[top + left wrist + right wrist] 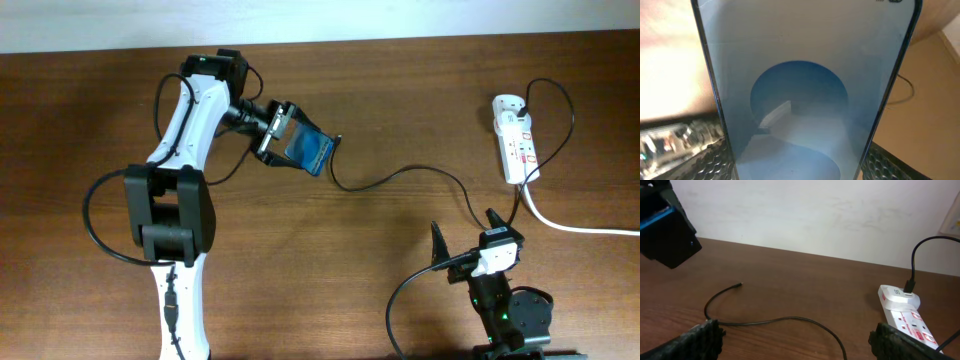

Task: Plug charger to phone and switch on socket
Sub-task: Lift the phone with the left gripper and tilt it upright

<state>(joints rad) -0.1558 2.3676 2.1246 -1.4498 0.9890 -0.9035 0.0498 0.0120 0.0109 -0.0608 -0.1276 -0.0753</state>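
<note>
My left gripper [278, 135] is shut on the phone [307, 149] and holds it tilted above the table at the back left. In the left wrist view the phone's blue screen [800, 95] fills the frame between the fingers. The charger, a thin black cable [400, 175], lies on the table; its plug tip [339, 140] rests just right of the phone, apart from it. The cable shows in the right wrist view [790, 320] with its tip [738, 285]. The white socket [513, 140] lies at the right, seen also in the right wrist view [907, 317]. My right gripper [465, 235] is open and empty.
A thick white cord [570, 225] runs from the socket to the right edge. The charger's adapter [503, 103] is plugged into the socket's far end. A pale wall [815, 215] stands behind the table.
</note>
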